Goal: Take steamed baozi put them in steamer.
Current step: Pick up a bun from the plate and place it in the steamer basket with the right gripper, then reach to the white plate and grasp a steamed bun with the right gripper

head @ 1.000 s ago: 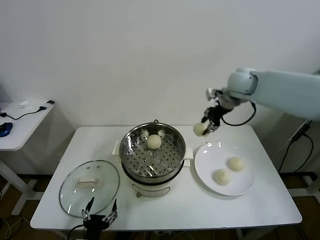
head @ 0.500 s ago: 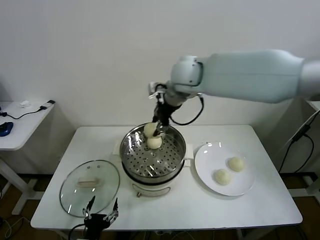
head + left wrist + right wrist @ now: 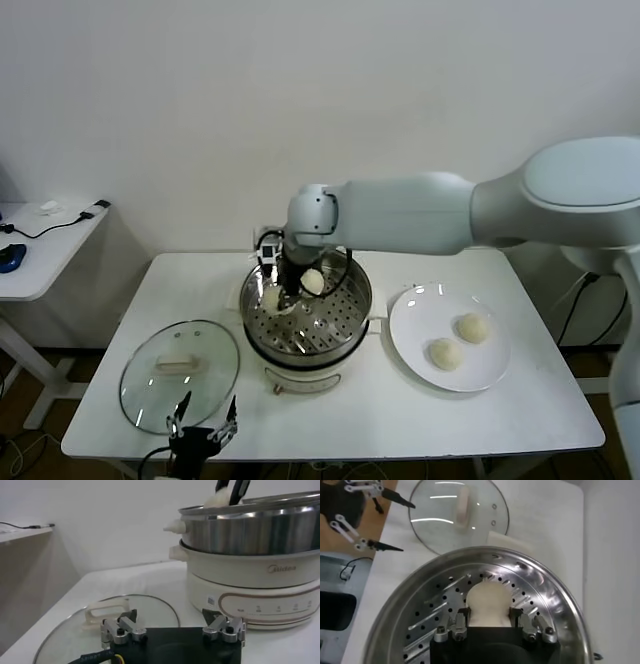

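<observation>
Head view – buns: four pale cream domes, smooth and matte. One bun (image 3: pixel 271 298) is pinched in the right hand (image 3: pixel 279 297) low over the left part of the steamer's tray; a second bun (image 3: pixel 313 282) lies on the tray just beside it; the other two buns (image 3: pixel 458 340) rest apart from each other on the plate (image 3: pixel 418 311).
Head view – steamer (image 3: pixel 345 316): round shiny steel bowl with a hole-punched tray, on a white base, mid-worktop.
Head view – plate: flat, glossy white, round, right of the steamer.
Head view – lid (image 3: pixel 212 365): clear glass disc with a metal rim and a pale handle, flat on the white worktop (image 3: pixel 520 420), left of the steamer.
Head view – left hand (image 3: pixel 200 428): at the near worktop edge by the lid, fingers spread, holding nothing.
Left wrist view – steamer (image 3: pixel 250 530): mirror-bright steel wall above a cream plastic base with a printed panel; a bun (image 3: pixel 218 499) shows over the rim between dark fingers.
Left wrist view – left hand (image 3: pixel 172 629): over the lid's (image 3: pixel 70 630) rim, jaws apart.
Right wrist view – bun (image 3: pixel 487 602): soft, faintly creased on top, clamped between the right hand's (image 3: pixel 487 620) fingers (image 3: pixel 460 622) above the tray holes.
</observation>
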You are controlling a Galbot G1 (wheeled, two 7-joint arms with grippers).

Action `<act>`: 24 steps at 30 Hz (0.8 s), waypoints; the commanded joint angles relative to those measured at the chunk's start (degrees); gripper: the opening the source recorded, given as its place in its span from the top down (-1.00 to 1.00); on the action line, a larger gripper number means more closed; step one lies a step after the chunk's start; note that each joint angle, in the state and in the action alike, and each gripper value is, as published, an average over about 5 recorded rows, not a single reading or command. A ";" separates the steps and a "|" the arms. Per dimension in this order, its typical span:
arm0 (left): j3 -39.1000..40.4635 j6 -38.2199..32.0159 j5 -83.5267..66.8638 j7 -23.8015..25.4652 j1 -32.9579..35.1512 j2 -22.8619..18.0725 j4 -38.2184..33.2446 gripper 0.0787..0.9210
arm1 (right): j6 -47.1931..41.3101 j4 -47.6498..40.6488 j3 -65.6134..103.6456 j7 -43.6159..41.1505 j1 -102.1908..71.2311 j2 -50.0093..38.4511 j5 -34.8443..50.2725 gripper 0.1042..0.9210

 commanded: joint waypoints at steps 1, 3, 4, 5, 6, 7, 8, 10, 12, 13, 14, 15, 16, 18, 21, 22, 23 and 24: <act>0.02 0.02 0.04 0.03 -0.01 0.15 0.11 -0.77 | -1.04 -4.15 1.15 2.93 -6.60 2.35 -1.82 -0.07; 0.10 0.03 0.06 0.03 0.00 0.15 0.12 -0.77 | -0.86 -4.34 1.64 3.52 -6.80 2.33 -1.68 -0.08; 0.16 0.04 0.10 0.03 0.02 0.13 0.10 -0.77 | -0.72 -4.35 1.81 3.57 -6.67 2.29 -1.54 -0.08; 0.22 0.05 0.15 0.03 0.05 0.11 0.05 -0.77 | -0.47 -4.27 1.93 3.48 -6.37 2.22 -1.25 -0.10; 0.27 0.07 0.21 0.03 0.07 0.11 -0.01 -0.77 | -0.26 -4.07 2.07 3.22 -5.96 2.09 -0.82 -0.14; 0.31 0.08 0.29 0.04 0.08 0.11 -0.09 -0.77 | 0.02 -3.84 2.17 2.83 -5.53 1.93 -0.44 -0.19; 0.34 0.10 0.37 0.04 0.09 0.13 -0.17 -0.77 | 0.49 -3.56 2.16 2.27 -5.02 1.74 -0.19 -0.25; 0.32 0.12 0.45 0.05 0.10 0.18 -0.32 -0.77 | 1.57 -2.84 1.92 0.76 -3.75 1.16 -0.07 -0.39; 0.26 0.15 0.47 0.05 0.14 0.23 -0.49 -0.77 | 3.22 -2.01 1.33 -1.18 -2.01 0.23 -0.80 -0.54; 0.22 0.18 0.46 0.07 0.19 0.24 -0.61 -0.77 | 4.16 -1.54 0.98 -2.31 -0.89 -0.39 -1.26 -0.60; 0.19 0.23 0.46 0.08 0.25 0.24 -0.77 -0.77 | 5.11 -1.09 0.58 -3.39 0.40 -1.08 -1.69 -0.65; 0.17 0.28 0.46 0.10 0.30 0.23 -0.91 -0.77 | 6.30 -0.59 0.07 -4.75 2.10 -2.04 -2.14 -0.70; 0.15 0.36 0.46 0.12 0.37 0.22 -1.11 -0.77 | 7.43 -0.17 -0.44 -6.10 3.86 -2.98 -2.43 -0.73; 0.15 0.53 0.54 0.17 0.46 0.16 -1.51 -0.77 | 9.81 0.74 -1.74 -9.08 7.69 -5.42 -2.50 -0.75; 0.24 0.78 0.84 0.24 0.55 0.04 -2.05 -0.77 | 13.06 2.66 -4.06 -14.43 13.95 -11.00 -2.47 -0.76; 0.28 0.84 0.96 0.26 0.58 -0.01 -2.20 -0.77 | 13.80 3.49 -4.98 -16.20 16.29 -13.41 -2.56 -0.76; 0.33 0.90 1.05 0.28 0.62 -0.06 -2.35 -0.77 | 14.36 4.39 -6.06 -17.70 18.43 -15.86 -2.76 -0.76; 0.36 0.96 1.10 0.29 0.64 -0.11 -2.48 -0.77 | 15.02 5.63 -7.55 -19.41 20.84 -18.80 -3.25 -0.76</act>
